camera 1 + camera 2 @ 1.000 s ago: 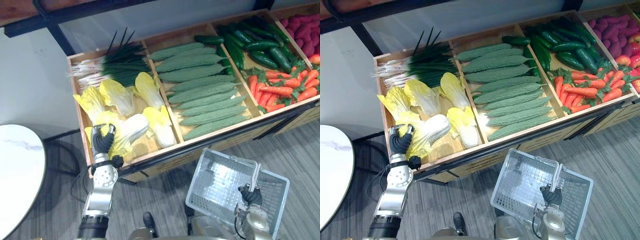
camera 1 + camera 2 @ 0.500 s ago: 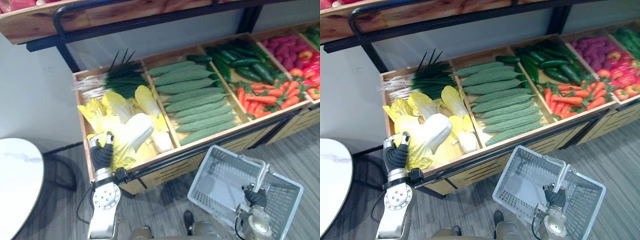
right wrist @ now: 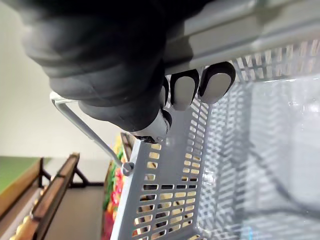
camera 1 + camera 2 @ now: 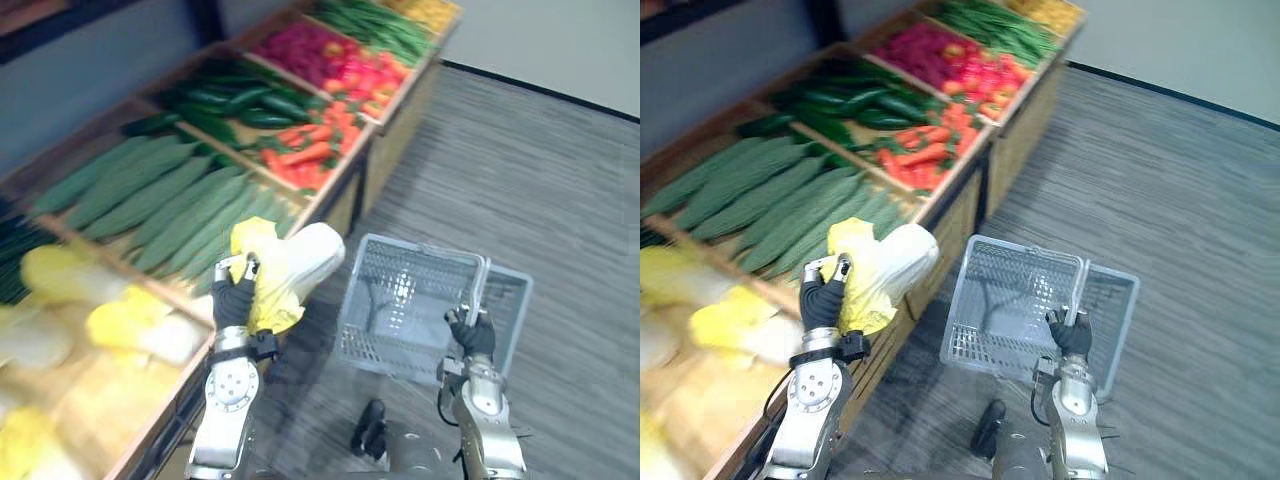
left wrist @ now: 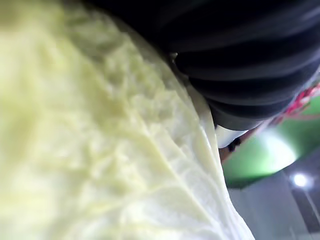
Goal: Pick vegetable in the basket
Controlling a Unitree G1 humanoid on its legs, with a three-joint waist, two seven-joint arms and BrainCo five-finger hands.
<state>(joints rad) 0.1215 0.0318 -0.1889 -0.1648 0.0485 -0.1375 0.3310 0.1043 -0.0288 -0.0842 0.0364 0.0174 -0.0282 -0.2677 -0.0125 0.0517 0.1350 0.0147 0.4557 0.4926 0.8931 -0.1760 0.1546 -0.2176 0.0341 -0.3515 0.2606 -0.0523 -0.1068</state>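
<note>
Change: the cabbage has come up out of its box and now hangs past the shelf edge, just beside the basket.
Left hand: fingers wrapped round the cabbage's yellow leafy end.
Right hand: closed round the basket handle.
Boxes: yellow cabbages, long green gourds, carrots.
Cabbage points: white end toward the basket, lying almost flat.

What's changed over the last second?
The left hand, shut on the cabbage, has lifted it out of the crate and carried it toward the basket. The head camera swung too. The right hand still grips the basket handle; the basket is still empty.
</note>
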